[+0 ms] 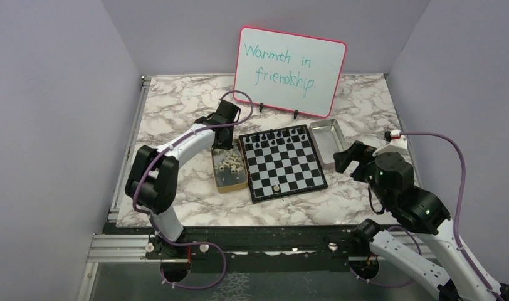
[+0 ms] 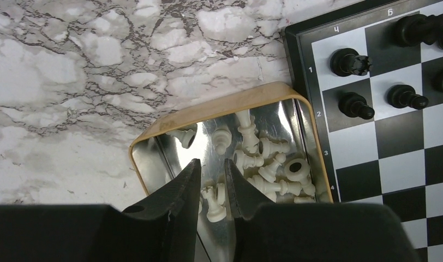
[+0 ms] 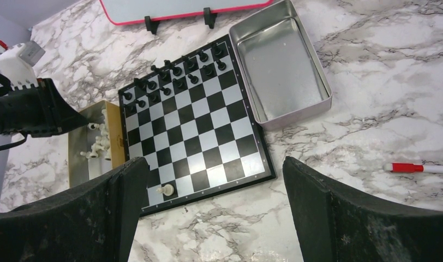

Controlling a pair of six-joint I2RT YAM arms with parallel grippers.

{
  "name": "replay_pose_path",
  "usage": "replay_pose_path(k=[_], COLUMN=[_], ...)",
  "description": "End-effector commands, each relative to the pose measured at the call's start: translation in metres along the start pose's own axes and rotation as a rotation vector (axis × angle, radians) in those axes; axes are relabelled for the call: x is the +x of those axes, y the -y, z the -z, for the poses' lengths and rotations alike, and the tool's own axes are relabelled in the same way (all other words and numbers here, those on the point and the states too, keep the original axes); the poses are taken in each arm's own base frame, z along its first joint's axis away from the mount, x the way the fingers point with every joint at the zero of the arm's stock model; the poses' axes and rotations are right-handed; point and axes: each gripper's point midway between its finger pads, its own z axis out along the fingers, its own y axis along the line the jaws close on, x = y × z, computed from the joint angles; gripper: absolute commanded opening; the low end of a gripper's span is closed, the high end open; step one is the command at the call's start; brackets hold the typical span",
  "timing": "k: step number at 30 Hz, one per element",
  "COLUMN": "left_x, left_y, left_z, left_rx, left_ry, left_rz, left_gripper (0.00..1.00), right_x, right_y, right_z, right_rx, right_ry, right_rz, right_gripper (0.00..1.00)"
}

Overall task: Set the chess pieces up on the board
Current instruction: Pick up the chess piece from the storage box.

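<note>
The board (image 1: 283, 164) lies mid-table. Black chess pieces (image 1: 274, 138) fill its two far rows, and in the left wrist view several of them (image 2: 350, 63) stand at its corner. One cream piece (image 3: 165, 190) stands alone on the near row. My left gripper (image 2: 212, 164) reaches down into the tan box (image 2: 154, 136) of loose cream pieces (image 2: 268, 164). Its fingers are narrowed above a cream rook (image 2: 214, 203) lying in the box. My right gripper (image 3: 213, 164) hangs wide open to the right of the board, holding nothing.
A silver tray (image 1: 327, 141) with nothing in it sits against the board's right side. A whiteboard (image 1: 289, 63) on feet stands behind the board. A red-capped marker (image 3: 421, 168) lies on the marble to the right.
</note>
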Motion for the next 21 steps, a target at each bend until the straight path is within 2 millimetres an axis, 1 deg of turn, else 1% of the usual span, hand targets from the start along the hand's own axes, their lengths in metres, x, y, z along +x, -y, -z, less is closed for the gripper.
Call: replay_pose_path(k=[1, 9, 14, 21], left_x=[0.000, 0.004, 0.007, 0.013], left_y=[0.002, 0.002, 0.001, 0.003], left_z=[-0.013, -0.026, -0.030, -0.034], left_rx=[0.018, 0.018, 0.015, 0.025], left_ry=[-0.007, -0.035, -0.046, -0.066], left_rz=[-0.010, -0.025, -0.027, -0.031], left_gripper=[0.23, 0.23, 0.23, 0.23], right_x=[-0.010, -0.009, -0.006, -0.008], right_y=[-0.004, -0.006, -0.002, 0.001], right_z=[0.000, -0.003, -0.002, -0.001], right_rx=[-0.005, -0.003, -0.001, 0.014], right_ry=[0.029, 0.028, 0.029, 0.037], right_rz=[0.000, 0.006, 0.004, 0.005], right_gripper=[0.98, 0.98, 0.98, 0.98])
